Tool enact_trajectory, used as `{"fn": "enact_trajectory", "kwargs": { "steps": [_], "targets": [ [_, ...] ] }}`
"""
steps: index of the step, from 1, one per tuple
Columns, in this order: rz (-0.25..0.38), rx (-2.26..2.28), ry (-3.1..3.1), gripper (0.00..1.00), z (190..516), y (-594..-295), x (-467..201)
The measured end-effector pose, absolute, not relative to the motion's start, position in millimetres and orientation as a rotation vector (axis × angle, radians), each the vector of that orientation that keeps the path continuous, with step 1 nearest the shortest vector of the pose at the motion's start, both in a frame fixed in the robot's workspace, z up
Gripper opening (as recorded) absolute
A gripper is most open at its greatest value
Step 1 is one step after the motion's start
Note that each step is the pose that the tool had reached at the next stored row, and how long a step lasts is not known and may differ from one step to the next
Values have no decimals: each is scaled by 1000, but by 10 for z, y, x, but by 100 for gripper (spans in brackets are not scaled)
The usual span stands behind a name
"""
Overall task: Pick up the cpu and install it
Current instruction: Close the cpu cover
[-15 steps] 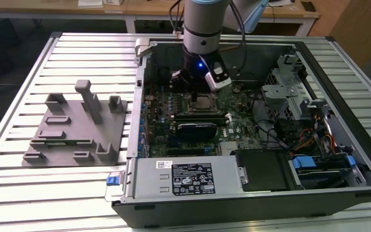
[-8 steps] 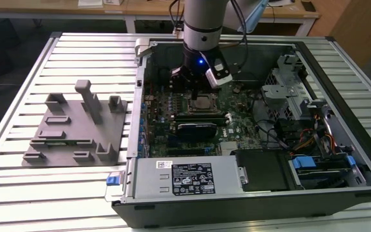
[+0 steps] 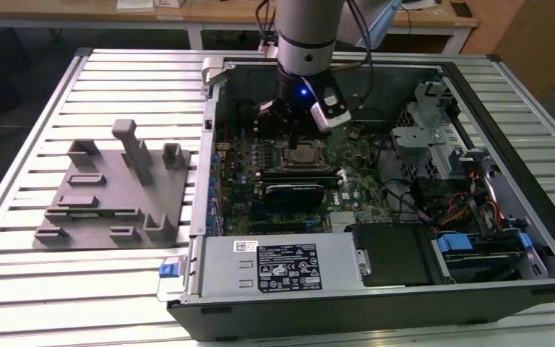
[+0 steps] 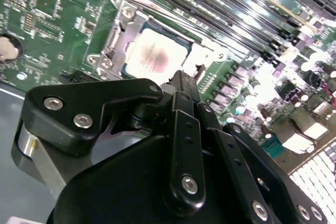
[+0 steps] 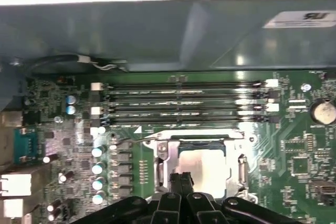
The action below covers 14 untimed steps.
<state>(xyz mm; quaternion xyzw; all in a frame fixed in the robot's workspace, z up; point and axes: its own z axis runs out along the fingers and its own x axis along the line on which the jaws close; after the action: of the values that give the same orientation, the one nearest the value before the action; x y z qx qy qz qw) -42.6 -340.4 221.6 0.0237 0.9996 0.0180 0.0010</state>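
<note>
Seeing the cpu lying flat inside the socket, with the shiny metal top facing up out of the case. Being square, showing no long axis. Sitting with edges running parallel to the socket's metal frame and to the long memory slots lying just beside the socket.

Holding the pincer directly above the socket, clenched, with black fingertips pressing together and gripping nothing. Hanging over one edge of the cpu in both wrist views; not showing whether touching the metal top or stopping just short of it.

Carrying the socket on the green motherboard, itself lying inside the open computer case, which is resting on the slatted surface. Sharing the case with the socket: a silver power supply box on the nearer side of the socket in the exterior view, and a drive cage with a bundle of cables toward the exterior view's right of the socket. Sitting outside the case, well to the exterior view's left of the socket: a grey moulded fixture with upright posts and shallow pockets.
</note>
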Motion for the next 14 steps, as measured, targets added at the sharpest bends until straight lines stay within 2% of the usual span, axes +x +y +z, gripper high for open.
{"fn": "enact_trajectory", "kwargs": {
  "steps": [14],
  "targets": [
    [56, 75, 3138, 11, 2232, -3391, -252]
  ]
}}
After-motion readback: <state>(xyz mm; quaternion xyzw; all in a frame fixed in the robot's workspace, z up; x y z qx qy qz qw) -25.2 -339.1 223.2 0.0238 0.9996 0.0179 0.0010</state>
